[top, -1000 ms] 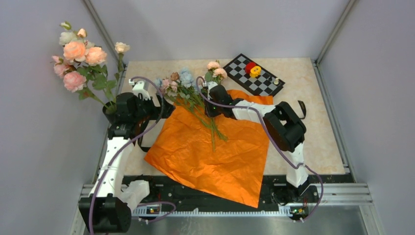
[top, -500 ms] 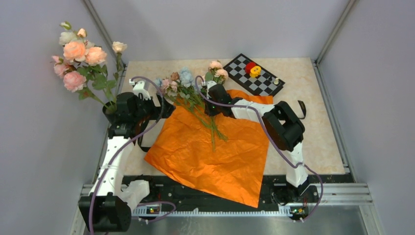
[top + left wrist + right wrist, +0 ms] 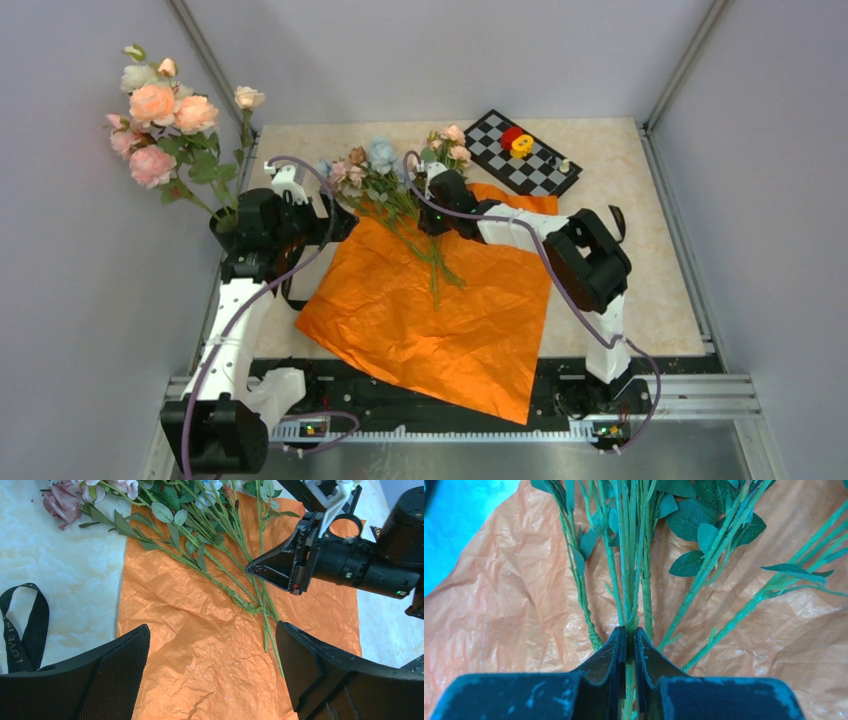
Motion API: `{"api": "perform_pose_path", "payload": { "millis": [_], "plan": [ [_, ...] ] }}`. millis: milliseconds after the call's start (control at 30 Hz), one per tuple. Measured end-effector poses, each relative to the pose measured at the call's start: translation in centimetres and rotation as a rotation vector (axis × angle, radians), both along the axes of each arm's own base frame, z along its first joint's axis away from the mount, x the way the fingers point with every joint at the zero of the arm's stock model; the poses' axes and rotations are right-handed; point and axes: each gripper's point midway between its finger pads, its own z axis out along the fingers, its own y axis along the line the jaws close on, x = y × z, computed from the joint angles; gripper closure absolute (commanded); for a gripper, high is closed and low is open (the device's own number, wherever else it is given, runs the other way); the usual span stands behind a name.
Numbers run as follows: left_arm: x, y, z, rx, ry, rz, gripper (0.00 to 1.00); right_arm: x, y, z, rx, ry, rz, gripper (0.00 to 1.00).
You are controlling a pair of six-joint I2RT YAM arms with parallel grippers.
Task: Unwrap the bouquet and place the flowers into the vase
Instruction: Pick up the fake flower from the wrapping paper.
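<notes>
The orange paper (image 3: pixel 430 320) lies spread on the pale marbled tabletop (image 3: pixel 650 250), its near corner hanging over the edge. On it lie the flowers (image 3: pixel 385 175), stems nearer, blooms farther. The right gripper (image 3: pixel 630 630) has its jaws pinching a thin green stem. The left gripper (image 3: pixel 212 630) hangs above the paper, jaws spread wide around nothing. Beyond are a checkered board (image 3: pixel 520 152) and grey walls (image 3: pixel 400 50).
</notes>
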Motion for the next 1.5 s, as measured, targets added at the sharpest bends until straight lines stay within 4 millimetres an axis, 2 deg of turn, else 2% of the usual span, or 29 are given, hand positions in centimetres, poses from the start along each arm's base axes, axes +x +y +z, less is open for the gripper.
{"api": "perform_pose_path", "payload": {
  "millis": [267, 567, 733, 933, 1067, 1200, 1333, 1500],
  "plan": [
    [0.0, 0.0, 0.0, 0.000, 0.000, 0.000, 0.01, 0.0, 0.3, 4.4, 0.101, -0.059, -0.025, 1.00],
    [-0.2, -0.5, 0.2, -0.021, 0.000, -0.020, 0.01, -0.7, 0.1, 8.0, 0.188, -0.091, -0.038, 1.00],
    [-0.3, -1.5, 1.4, -0.096, -0.012, -0.048, 0.01, -1.7, -0.5, 11.5, 0.251, -0.133, -0.033, 1.00],
    [-0.8, -3.5, 4.9, -0.257, -0.065, -0.096, 0.01, -3.3, -1.5, 17.2, 0.351, -0.221, -0.015, 1.00],
    [-1.4, -5.2, 8.4, -0.386, -0.135, -0.150, 0.01, -5.1, -2.3, 20.3, 0.431, -0.262, 0.010, 1.00],
    [-2.6, -7.4, 11.6, -0.501, -0.192, -0.237, 0.01, -7.1, -2.9, 22.3, 0.497, -0.284, 0.043, 1.00],
    [-3.6, -8.8, 14.3, -0.587, -0.235, -0.303, 0.01, -9.4, -2.4, 24.0, 0.564, -0.295, 0.110, 1.00],
    [-4.1, -10.2, 15.5, -0.642, -0.245, -0.360, 0.01, -12.2, -0.9, 25.8, 0.641, -0.298, 0.216, 1.00]
  ]
}}
